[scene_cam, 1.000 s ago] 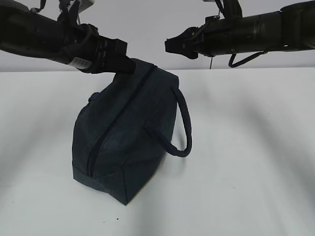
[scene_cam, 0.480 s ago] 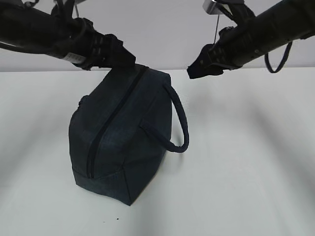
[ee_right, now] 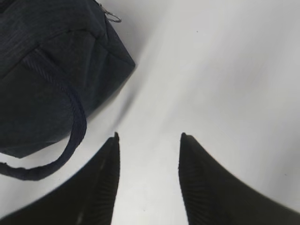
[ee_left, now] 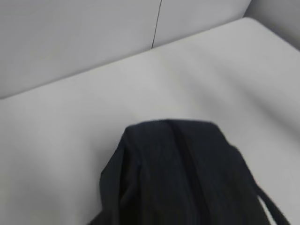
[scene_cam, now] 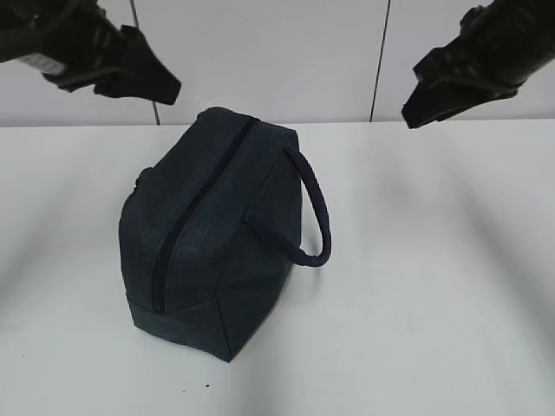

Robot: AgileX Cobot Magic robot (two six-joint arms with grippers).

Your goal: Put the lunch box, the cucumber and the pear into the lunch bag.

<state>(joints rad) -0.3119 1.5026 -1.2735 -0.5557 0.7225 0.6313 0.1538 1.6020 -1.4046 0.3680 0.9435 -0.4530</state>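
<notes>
The dark navy lunch bag [scene_cam: 208, 234] stands on the white table with its top zipper [scene_cam: 195, 204] shut and its rope handle [scene_cam: 316, 217] hanging to the right. My left gripper [scene_cam: 165, 87] hangs above and left of the bag's far end, clear of it; its jaws do not show in the left wrist view, which sees only the bag [ee_left: 178, 178] below. My right gripper [ee_right: 149, 137] is open and empty, up to the right of the bag [ee_right: 47, 70], and also shows in the exterior view [scene_cam: 416, 113]. The lunch box, cucumber and pear are out of view.
The zipper's metal ring pull [ee_right: 112, 18] lies at the bag's far end. The white table [scene_cam: 434, 286] stretches right of and in front of the bag. A pale wall with a dark vertical seam [scene_cam: 377, 61] stands behind.
Both arms have drawn apart, away from the bag. My left gripper has come off the bag's far top end, and the bag has settled slightly leftward.
</notes>
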